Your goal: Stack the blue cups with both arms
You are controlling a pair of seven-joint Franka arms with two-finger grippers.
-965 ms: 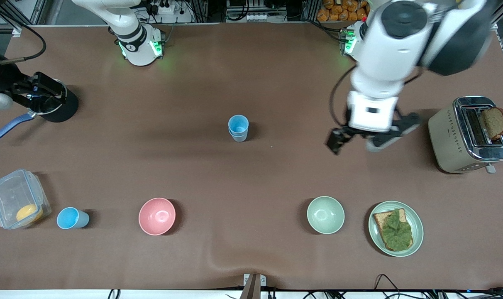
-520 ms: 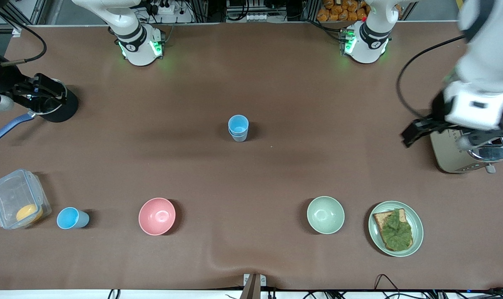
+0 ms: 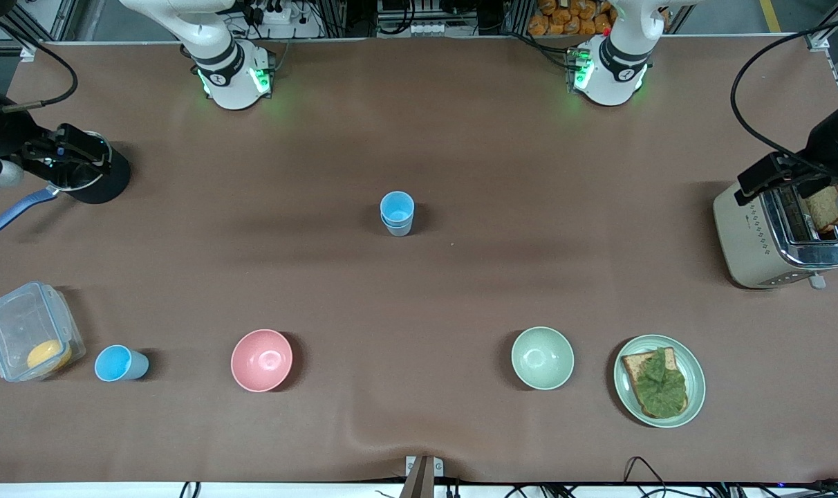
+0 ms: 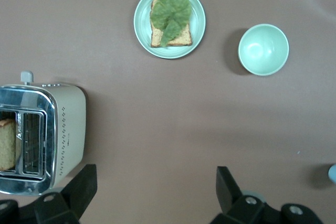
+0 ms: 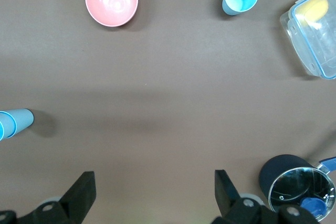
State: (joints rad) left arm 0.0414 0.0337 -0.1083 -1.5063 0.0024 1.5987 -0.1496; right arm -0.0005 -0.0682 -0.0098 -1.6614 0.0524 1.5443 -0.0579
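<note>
**Two cups nested, one cup left by the storage box**

Brown matting covers the whole table [image 3: 460, 138], and the nested pair of blue cups [image 3: 397, 214] at its middle serves as the landmark for everything else.

Toward the right arm's end of the table from that pair, the right gripper [image 3: 73, 155] hangs over a black saucepan [image 3: 90, 176] with a blue handle. In the right wrist view its fingers [image 5: 79, 192] stand wide apart with nothing between them. Nearer the front camera than the pair, at the same end, a clear storage box [image 3: 30, 330] holds something yellow, and just beside it stands the lone blue cup [image 3: 119, 363], upright with its mouth open upward. A pink bowl [image 3: 261, 360] sits between that cup and the landmark's line, also nearer the camera.

Toward the left arm's end, a pale green bowl [image 3: 542, 357] and a green plate [image 3: 659, 380] carrying bread under a lettuce leaf lie nearer the camera than the pair. Well apart from the pair, a toaster [image 3: 778, 232] holds a slice of bread, and the left gripper [image 3: 789, 181] hangs over it. The left wrist view shows its fingers [image 4: 84, 187] spread wide and empty.

By my judgement the coming move turns on the toaster. The lone cup lies at the right arm's end, so the right gripper is much the closer tool; the left arm is moving. The cup's long axis is vertical, which suits a grasp on the rim or wall from above.
</note>
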